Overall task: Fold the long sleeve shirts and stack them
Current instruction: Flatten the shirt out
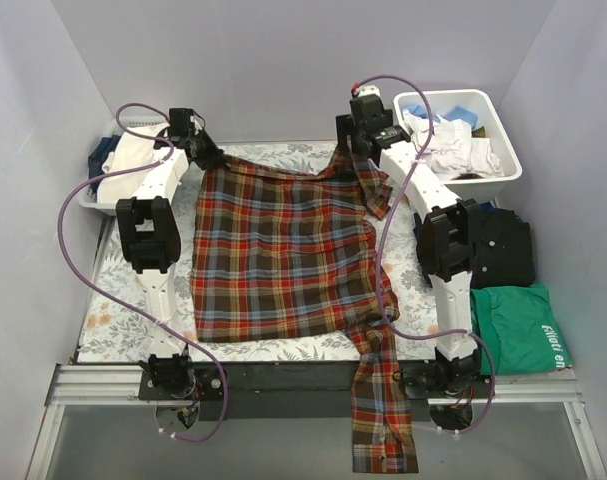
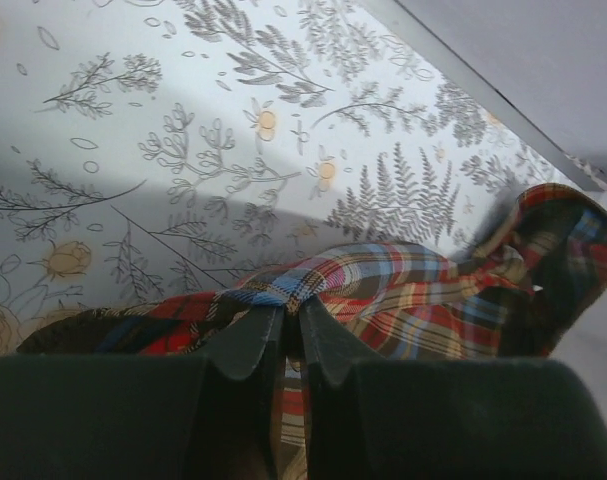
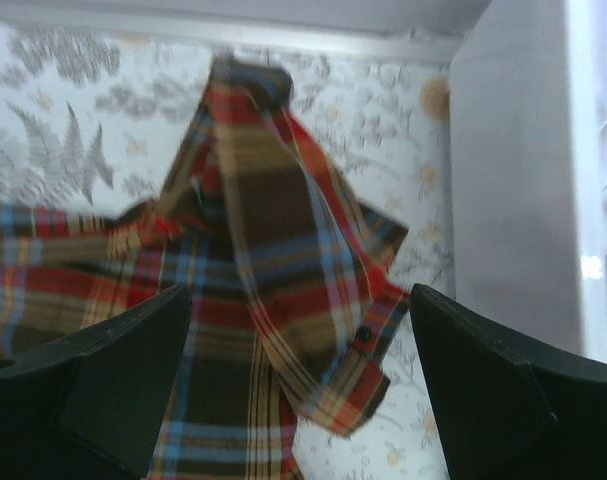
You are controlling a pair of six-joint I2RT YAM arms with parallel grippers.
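The plaid flannel shirt (image 1: 283,255) in red, brown, blue and yellow lies spread on the floral table cover, one sleeve hanging over the near edge. My left gripper (image 1: 205,155) is shut on the shirt's far left corner; the pinched fabric (image 2: 283,290) bunches between its fingers. My right gripper (image 1: 355,150) is open above the far right corner, where a cuffed sleeve (image 3: 368,370) lies between the spread jaws, untouched. A folded black garment (image 1: 503,250) lies to the right of the right arm.
A white bin (image 1: 458,145) with white and blue clothes stands at the back right. Another bin (image 1: 118,175) with clothes stands at the back left. A folded green garment (image 1: 523,328) lies at the front right. The back wall is close behind both grippers.
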